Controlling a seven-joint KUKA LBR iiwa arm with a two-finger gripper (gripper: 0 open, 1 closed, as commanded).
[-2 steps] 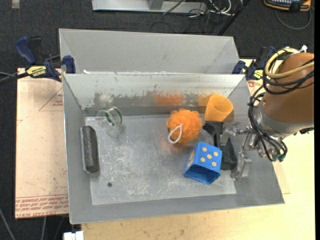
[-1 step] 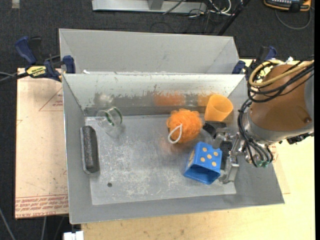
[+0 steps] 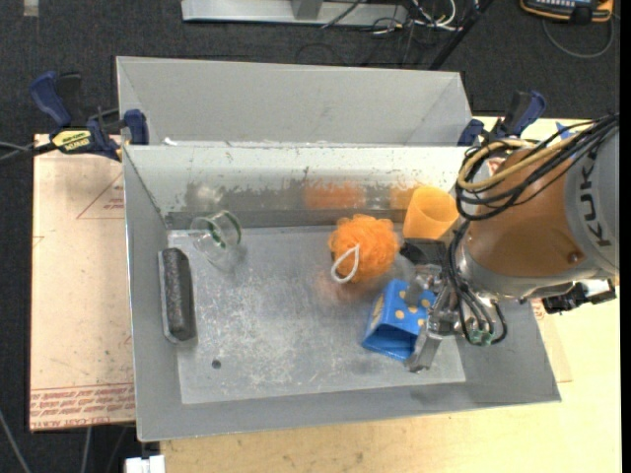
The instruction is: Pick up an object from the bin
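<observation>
One blue dotted box (image 3: 394, 321) lying by the bin's (image 3: 296, 353) front right corner, touching the gripper (image 3: 431, 338), grip state unclear, orange mesh pouf (image 3: 367, 244) sitting behind.

Light letters "KU" on the arm's grey part (image 3: 527, 235).

Overhead camera, slightly oblique, whole bin (image 3: 276, 343) framed, arm (image 3: 523, 235) right
</observation>
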